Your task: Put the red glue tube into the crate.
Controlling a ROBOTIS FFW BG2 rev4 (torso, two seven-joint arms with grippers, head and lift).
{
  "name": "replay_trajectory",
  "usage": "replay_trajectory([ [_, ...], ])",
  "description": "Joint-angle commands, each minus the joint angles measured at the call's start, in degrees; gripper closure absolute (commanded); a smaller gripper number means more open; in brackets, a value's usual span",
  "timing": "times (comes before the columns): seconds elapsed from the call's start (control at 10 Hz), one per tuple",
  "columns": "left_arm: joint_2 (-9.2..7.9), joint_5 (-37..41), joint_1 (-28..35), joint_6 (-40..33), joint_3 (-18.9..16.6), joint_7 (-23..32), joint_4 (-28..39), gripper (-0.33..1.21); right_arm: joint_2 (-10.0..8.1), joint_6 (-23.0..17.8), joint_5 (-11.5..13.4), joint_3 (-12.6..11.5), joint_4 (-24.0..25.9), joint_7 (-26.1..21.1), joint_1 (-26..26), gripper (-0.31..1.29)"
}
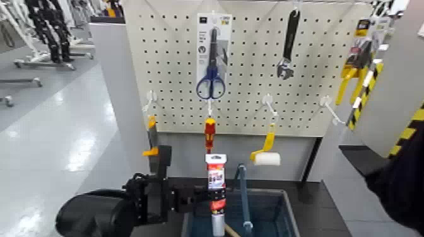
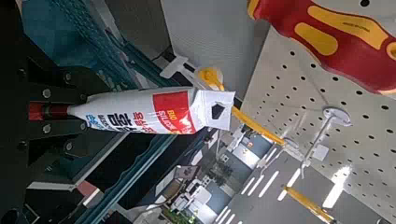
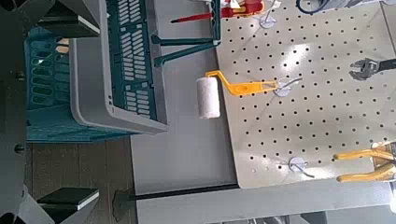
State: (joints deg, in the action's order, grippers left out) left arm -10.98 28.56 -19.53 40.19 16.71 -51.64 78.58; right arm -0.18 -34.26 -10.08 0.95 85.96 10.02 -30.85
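Note:
My left gripper point(image 1: 211, 194) is shut on the red glue tube point(image 1: 216, 179) and holds it upright, crimped white end up, above the left part of the crate point(image 1: 271, 217). In the left wrist view the tube point(image 2: 140, 112) runs out from the fingers, its flat end toward the pegboard. The blue-grey crate stands below the pegboard, its swing handle point(image 1: 243, 192) raised. In the right wrist view the crate point(image 3: 112, 65) lies ahead of my open, empty right gripper point(image 3: 51, 105).
A white pegboard point(image 1: 252, 94) behind the crate carries scissors point(image 1: 210, 63), a wrench point(image 1: 287, 44), a red-and-yellow screwdriver point(image 1: 209, 132), a paint roller point(image 1: 265, 156) and an orange clamp point(image 1: 151, 135). A pale wooden handle point(image 1: 231, 231) lies in the crate.

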Motion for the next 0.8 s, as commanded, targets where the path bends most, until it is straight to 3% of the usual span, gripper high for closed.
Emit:
replay_trajectory([
  [0.1,-0.01,-0.3,0.0,0.0,0.2,-0.1,-1.0,1.17,7.47,-0.2,-0.1,-0.1,-0.1,0.0,0.0,0.10],
  [0.3,-0.01,-0.7,-0.1,0.3,0.3,-0.2,-1.1,1.17,7.47,-0.2,-0.2,-0.1,-0.1,0.0,0.0,0.10],
  [0.4,-0.10,-0.9,-0.1,0.5,0.2,-0.2,-1.0,0.79,7.47,-0.3,-0.2,-0.1,-0.1,0.0,0.0,0.10],
  [0.5,-0.10,-1.0,0.0,0.5,0.1,-0.2,-0.8,0.04,7.47,-0.3,-0.2,-0.1,-0.1,0.0,0.0,0.10],
  [0.6,-0.10,-1.2,-0.1,0.8,0.2,-0.5,-0.8,-0.20,7.47,-0.3,-0.2,0.0,-0.1,0.0,0.0,0.10],
  [0.8,-0.10,-1.4,-0.2,0.5,0.0,-0.5,-0.6,-0.20,7.47,-0.3,-0.2,0.0,-0.1,0.0,0.0,0.10],
])
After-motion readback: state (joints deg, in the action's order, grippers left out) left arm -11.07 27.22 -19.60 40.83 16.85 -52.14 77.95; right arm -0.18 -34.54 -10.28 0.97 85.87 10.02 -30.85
